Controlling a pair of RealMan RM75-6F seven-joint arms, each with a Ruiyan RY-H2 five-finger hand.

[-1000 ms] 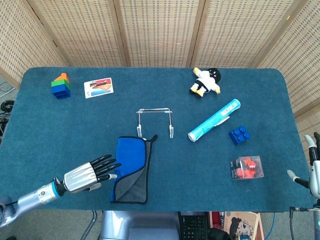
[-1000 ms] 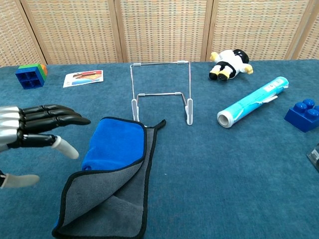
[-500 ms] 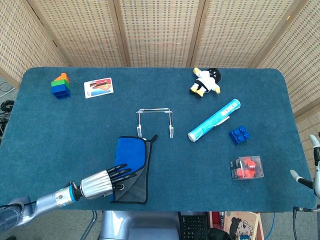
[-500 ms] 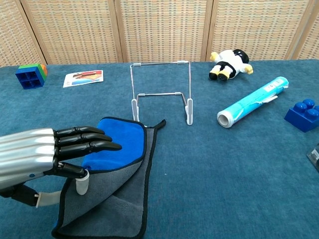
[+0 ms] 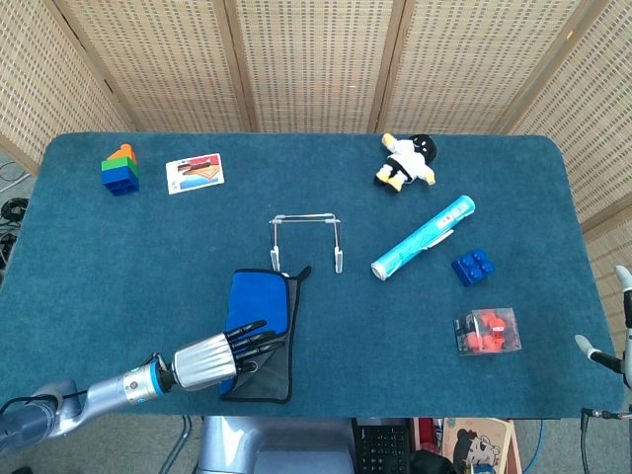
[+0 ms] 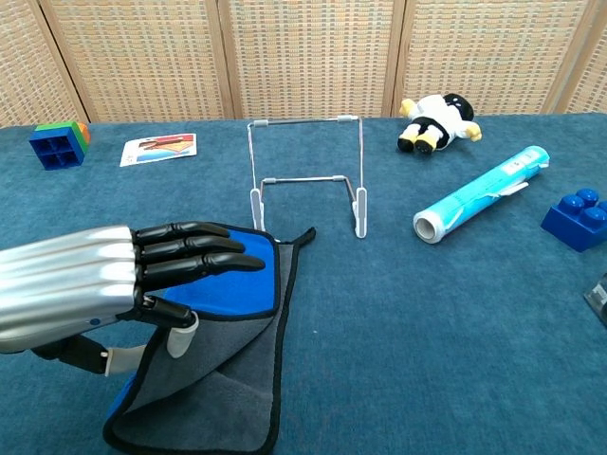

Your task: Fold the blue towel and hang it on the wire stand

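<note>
The blue towel (image 5: 260, 299) lies folded in front of the wire stand (image 5: 304, 217), with its grey underside turned up at the near end (image 6: 213, 389). My left hand (image 5: 225, 353) reaches in from the left, low over the towel's near left part. Its dark fingers (image 6: 204, 256) stretch flat across the blue cloth (image 6: 248, 289), and the index fingertip touches the grey flap. Nothing is gripped. The stand (image 6: 303, 119) is upright just beyond the towel. My right hand (image 5: 620, 341) shows only at the table's right edge, fingers apart, holding nothing.
A green and blue block stack (image 5: 120, 170) and a picture card (image 5: 195, 173) lie at the far left. At the right are a plush toy (image 5: 407, 161), a light blue tube (image 5: 423, 237), a blue brick (image 5: 473, 266) and a clear box of red pieces (image 5: 486, 331).
My left hand has moved right, from beside the towel to over it, its fingers now across the blue cloth. The towel's near left edge has shifted slightly. The right hand has barely moved.
</note>
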